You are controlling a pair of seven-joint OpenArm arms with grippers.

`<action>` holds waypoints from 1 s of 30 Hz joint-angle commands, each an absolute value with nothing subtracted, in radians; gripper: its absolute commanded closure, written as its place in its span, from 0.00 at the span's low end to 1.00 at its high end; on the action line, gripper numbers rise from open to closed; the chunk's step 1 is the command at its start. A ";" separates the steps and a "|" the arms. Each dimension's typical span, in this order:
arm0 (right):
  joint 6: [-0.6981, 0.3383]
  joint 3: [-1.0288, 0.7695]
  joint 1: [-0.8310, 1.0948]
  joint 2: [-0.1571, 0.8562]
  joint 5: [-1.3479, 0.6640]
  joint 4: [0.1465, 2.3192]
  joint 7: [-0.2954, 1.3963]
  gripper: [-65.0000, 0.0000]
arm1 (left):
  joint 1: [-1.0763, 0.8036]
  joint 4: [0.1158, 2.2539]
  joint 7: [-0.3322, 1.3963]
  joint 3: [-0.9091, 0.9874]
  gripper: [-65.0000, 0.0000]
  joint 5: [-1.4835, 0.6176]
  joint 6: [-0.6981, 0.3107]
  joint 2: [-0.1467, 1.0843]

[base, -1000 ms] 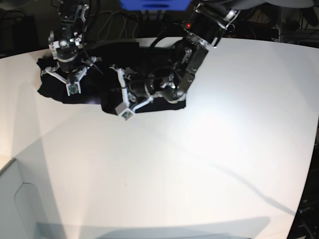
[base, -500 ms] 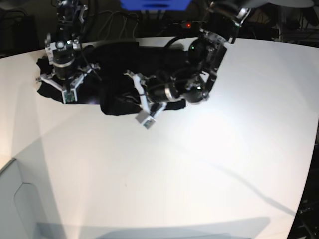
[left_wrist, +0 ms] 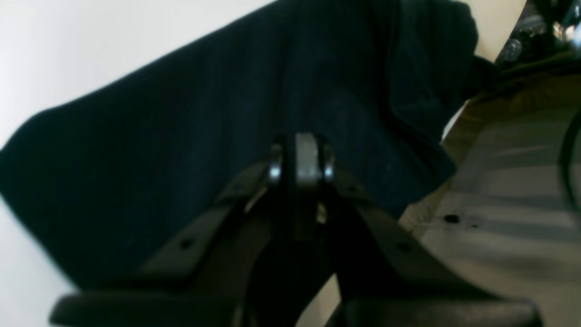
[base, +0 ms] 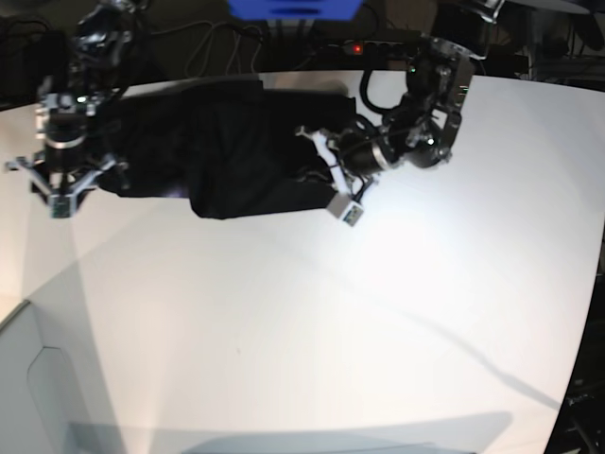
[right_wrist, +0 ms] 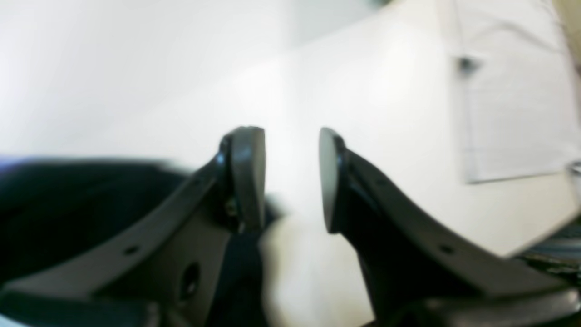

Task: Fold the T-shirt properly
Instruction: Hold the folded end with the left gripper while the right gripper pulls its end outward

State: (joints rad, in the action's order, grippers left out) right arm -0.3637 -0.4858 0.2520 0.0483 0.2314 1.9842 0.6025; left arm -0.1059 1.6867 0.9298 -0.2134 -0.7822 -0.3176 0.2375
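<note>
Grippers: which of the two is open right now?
The right gripper, at the base view's left, off the T-shirt's edge: its jaws stand apart with white table showing between. The left gripper is shut over the cloth.

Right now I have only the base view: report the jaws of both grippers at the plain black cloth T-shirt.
Observer: In the right wrist view the right gripper is open; only the white table shows between its fingers.
Operator: Now the left one.
Observer: The left gripper is shut, with the T-shirt behind its tips; whether cloth is pinched, I cannot tell.
Operator: Place the cloth for the right.
Observer: It lies outside that gripper's fingers, to one side.
</note>
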 commanded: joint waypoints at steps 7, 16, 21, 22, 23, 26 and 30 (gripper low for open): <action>-0.532 -0.674 0.223 0.228 -0.102 1.945 0.763 0.63 | -0.127 1.705 0.889 -0.208 0.95 -0.799 -0.325 0.259; -0.698 -0.840 0.222 0.344 -0.587 1.725 1.113 0.61 | -0.131 1.669 0.889 -0.206 0.95 -0.799 -0.325 0.263; -0.698 -0.852 0.226 0.358 -0.806 1.623 1.259 0.60 | -0.130 1.667 0.889 -0.206 0.95 -0.799 -0.325 0.263; -0.698 -0.852 0.226 0.358 -0.848 1.610 1.282 0.59 | -0.131 1.667 0.889 -0.206 0.95 -0.799 -0.325 0.263; -0.698 -0.852 0.226 0.358 -0.891 1.598 1.308 0.57 | -0.131 1.667 0.889 -0.206 0.95 -0.799 -0.325 0.263; -0.698 -0.852 0.222 0.355 -1.009 1.557 1.363 0.55 | -0.136 1.667 0.889 -0.206 0.95 -0.799 -0.325 0.263; -0.698 -0.851 0.214 0.354 -1.069 1.488 1.383 0.55 | -0.139 1.667 0.889 -0.206 0.95 -0.799 -0.325 0.263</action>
State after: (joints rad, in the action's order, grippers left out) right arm -0.6834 -0.8452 0.2195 0.3336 -1.0386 1.4731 1.3979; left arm -0.1429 1.6547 0.9066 -0.2108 -0.7826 -0.3172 0.2626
